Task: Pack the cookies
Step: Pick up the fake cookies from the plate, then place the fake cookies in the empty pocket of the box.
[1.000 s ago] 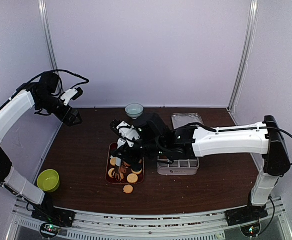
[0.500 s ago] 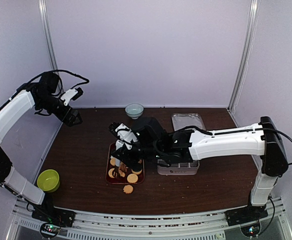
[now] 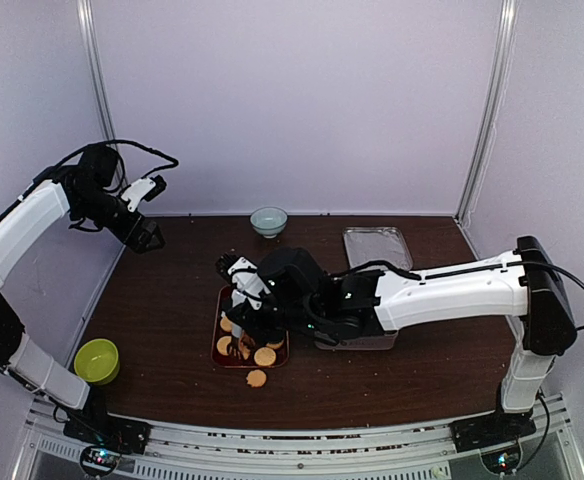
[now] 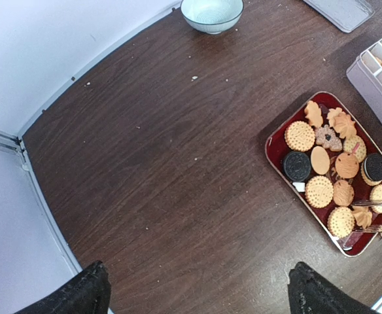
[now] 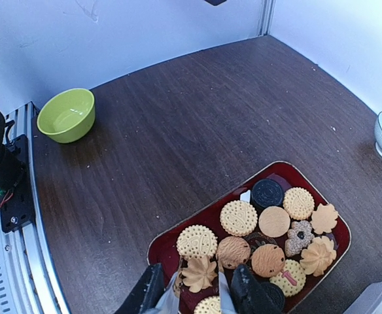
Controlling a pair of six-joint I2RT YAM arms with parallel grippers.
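- Right gripper (image 5: pixel 201 293) at bottom centre of wrist view, low over red tray (image 5: pixel 201 216).
- Its jaws partway open, holding tongs that straddle flower-shaped cookie (image 5: pixel 199 271).
- Cookies (image 5: pixel 274 222) spread up and right of its fingers, filling tray at lower right of frame.
- We note round ridged golden ones, flower and leaf shapes, two dark sandwich rounds.
- Loose cookie (image 3: pixel 257 378) on table (image 5: pixel 178 118) just below tray in top view.
- Left gripper (image 3: pixel 148 235) at upper left, jaws wide, empty, well apart from tray.

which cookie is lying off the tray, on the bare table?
The round golden cookie just past the red tray's near edge; it alone rests on bare table.
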